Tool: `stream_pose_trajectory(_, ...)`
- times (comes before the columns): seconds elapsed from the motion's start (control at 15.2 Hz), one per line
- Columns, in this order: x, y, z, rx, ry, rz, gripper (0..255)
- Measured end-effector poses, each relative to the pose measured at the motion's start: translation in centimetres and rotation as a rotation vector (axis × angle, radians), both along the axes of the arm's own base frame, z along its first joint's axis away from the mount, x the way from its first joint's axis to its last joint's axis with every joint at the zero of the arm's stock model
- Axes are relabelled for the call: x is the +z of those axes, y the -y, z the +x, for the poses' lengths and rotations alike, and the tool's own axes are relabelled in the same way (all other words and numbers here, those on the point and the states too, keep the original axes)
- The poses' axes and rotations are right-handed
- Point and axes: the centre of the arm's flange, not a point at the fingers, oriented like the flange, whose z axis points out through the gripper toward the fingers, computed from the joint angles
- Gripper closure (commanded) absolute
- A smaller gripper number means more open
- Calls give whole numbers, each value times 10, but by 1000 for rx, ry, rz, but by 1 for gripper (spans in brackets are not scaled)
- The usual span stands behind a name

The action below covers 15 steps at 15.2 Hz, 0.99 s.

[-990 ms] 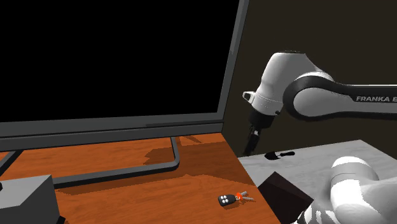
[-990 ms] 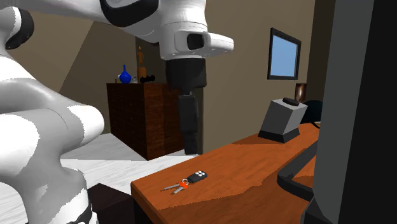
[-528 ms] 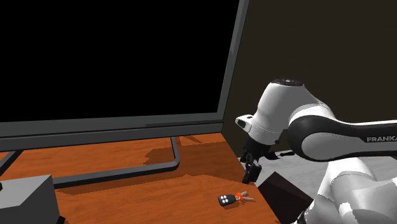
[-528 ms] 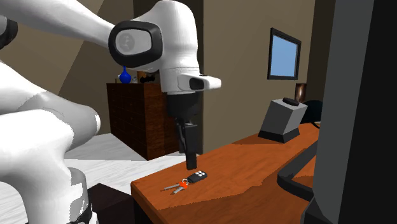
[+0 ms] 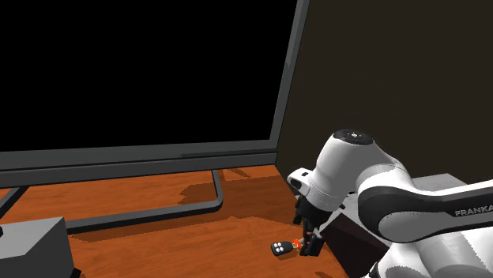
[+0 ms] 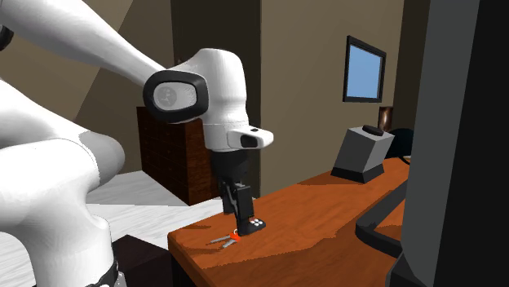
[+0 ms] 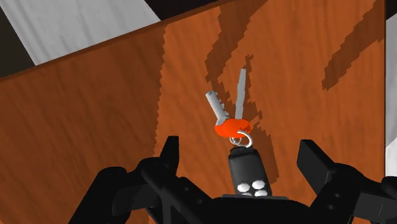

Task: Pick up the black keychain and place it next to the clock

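Wrist view: my black gripper (image 7: 242, 151) hangs with fingers spread wide over the reddish-brown wooden desktop (image 7: 95, 127). The black keychain fob with orange tag and silver keys (image 7: 247, 170) lies between them, touching neither. A large grey-framed monitor (image 5: 142, 71) stands on the same desktop.

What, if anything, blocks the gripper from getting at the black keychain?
Probably nothing, so likely yes: the open gripper already straddles the black key fob without touching it, and only bare wooden desktop lies around it.
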Motion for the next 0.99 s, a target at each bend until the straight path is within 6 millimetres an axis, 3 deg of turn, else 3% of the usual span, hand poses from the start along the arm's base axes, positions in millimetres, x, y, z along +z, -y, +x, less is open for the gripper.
stream_pose_trajectory(0.2,-17,0,1,1,0,0,0)
stream_pose_trajectory(0.59,-21,0,1,1,1,0,0)
stream_pose_trajectory(0.66,-21,0,1,1,1,0,255)
stream_pose_trajectory(0.99,-20,-1,1,2,3,3,255)
